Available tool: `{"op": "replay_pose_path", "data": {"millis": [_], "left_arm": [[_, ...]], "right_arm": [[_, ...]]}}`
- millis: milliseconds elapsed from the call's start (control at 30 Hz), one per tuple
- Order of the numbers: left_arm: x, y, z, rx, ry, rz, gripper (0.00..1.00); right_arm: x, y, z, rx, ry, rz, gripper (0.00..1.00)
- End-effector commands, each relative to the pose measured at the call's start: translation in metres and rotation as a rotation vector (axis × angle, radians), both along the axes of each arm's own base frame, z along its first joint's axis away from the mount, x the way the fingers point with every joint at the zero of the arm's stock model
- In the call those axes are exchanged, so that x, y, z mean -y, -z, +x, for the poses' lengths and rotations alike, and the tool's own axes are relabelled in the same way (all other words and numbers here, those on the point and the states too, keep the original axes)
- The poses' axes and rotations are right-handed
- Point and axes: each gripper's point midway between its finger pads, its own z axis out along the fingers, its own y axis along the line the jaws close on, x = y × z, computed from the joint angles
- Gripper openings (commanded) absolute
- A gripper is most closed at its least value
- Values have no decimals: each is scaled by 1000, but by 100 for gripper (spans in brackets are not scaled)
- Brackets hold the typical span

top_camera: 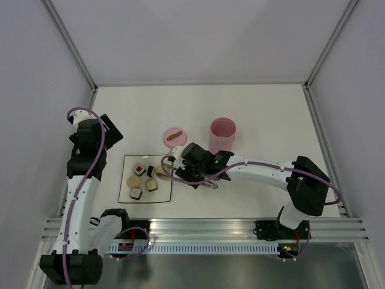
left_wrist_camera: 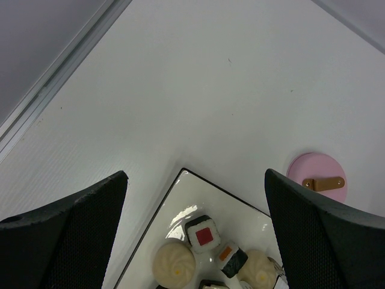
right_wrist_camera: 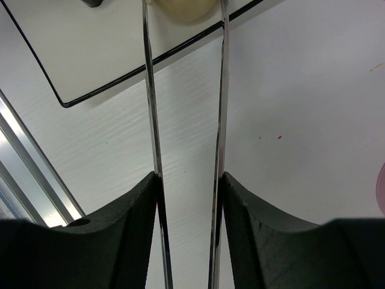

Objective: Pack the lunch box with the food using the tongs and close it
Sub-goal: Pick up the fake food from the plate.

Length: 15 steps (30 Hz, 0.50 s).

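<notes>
1. Right tool (right_wrist_camera: 187, 180) grips the tongs (right_wrist_camera: 151, 120), pressing both arms, likely to pinch food.
2. Tong tips straddle a beige ball (right_wrist_camera: 183, 7) ahead of the tool, at the plate (right_wrist_camera: 90, 54) edge.
3. Lunch box (top_camera: 222, 133) stands open off to its side; left tool (left_wrist_camera: 195, 174) wide, empty.

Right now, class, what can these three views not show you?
- Right wrist: tips of the tongs run off the top edge; contact with the beige ball unclear.
- Top external: the right gripper hides most of the tongs.
- Left wrist: bottom edge cuts the plate.
</notes>
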Motion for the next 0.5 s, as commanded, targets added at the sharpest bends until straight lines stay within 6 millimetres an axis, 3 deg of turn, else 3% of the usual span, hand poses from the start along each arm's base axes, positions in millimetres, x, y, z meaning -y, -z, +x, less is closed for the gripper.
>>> {"op": "replay_pose_path", "data": {"millis": [0,200,367,467], "left_arm": [[-2,0,-1,4,1,10,100],[-2,-1,-2,7,-2,11,100],[-2,-2,-2,12,-2,12,100],[-2,-1,-2,9,-1,10,100]], "right_arm": [[-14,-19,10,49,-4,43,50],[-14,-44,20,82,70,62,41],[-24,-93,27,71,130,188,32],[-20,-119,36,63,180,250,28]]}}
